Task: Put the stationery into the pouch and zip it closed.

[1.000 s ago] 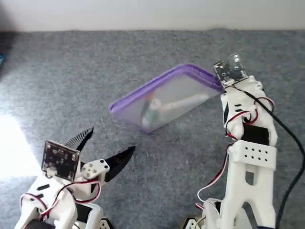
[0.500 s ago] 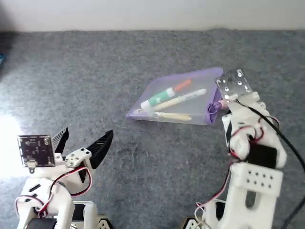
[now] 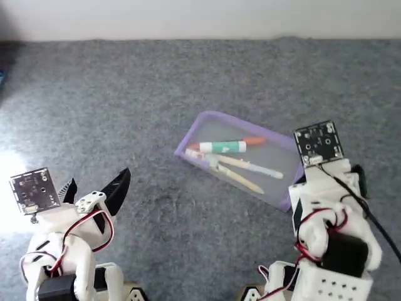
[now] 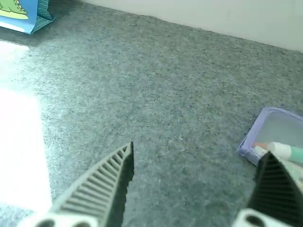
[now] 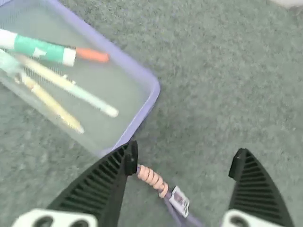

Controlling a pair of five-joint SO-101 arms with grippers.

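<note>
1. High view: a grey, carpet-like bench (image 3: 125,94) ran back to a white wall (image 3: 200,19). One clear pouch (image 3: 276,153) with purple edging lay flat at mid-bench. It held at least four pieces of stationery: a green marker (image 3: 224,146), an orange pen, a pale pen (image 3: 254,167) and a yellow pencil (image 3: 243,181). Two arms stood at the near edge. The left arm (image 3: 62,251) was well apart from the pouch, and the right arm (image 3: 329,219) was just beside it.
2. Left wrist view: the same grey surface held a bright patch of light (image 4: 19,142), and a blue picture card (image 4: 19,12) lay by the wall. The left jaws gaped wide with nothing in them.
3. Right wrist view: the right jaws stood wide open and gripped nothing. One of them rested against the pouch's beaded zip pull (image 5: 151,177).
</note>
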